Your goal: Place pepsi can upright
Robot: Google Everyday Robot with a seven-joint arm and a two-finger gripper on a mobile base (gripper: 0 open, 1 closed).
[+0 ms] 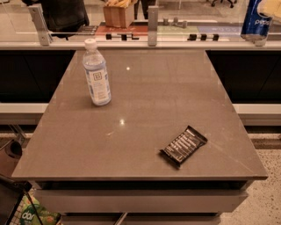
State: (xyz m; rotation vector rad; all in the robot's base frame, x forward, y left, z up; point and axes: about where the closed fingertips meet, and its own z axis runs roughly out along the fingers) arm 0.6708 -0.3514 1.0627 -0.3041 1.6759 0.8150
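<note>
Setting: grey-brown table (145,88) in front of a low glass partition with metal posts (152,24); a white ledge runs along the table's far edge.
Pepsi can (254,21): blue, upright, at the far right corner of the view, beyond the table's far right corner. Its silver base is level with the ledge; it hangs in the air, not resting there.
Gripper (268,9): only a pale part shows, at the top right edge, touching the can's upper right side. The rest is cut off, but it is clasping the can.
Water bottle (97,74): clear, white cap, standing upright on the far left part of the table, well apart from the can.
Snack bar (183,146): dark wrapper, lying flat and diagonal near the table's front right edge.
Wooden box (118,13): behind the glass, centre left.
Green-printed bag (30,215): on the floor at the bottom left.
</note>
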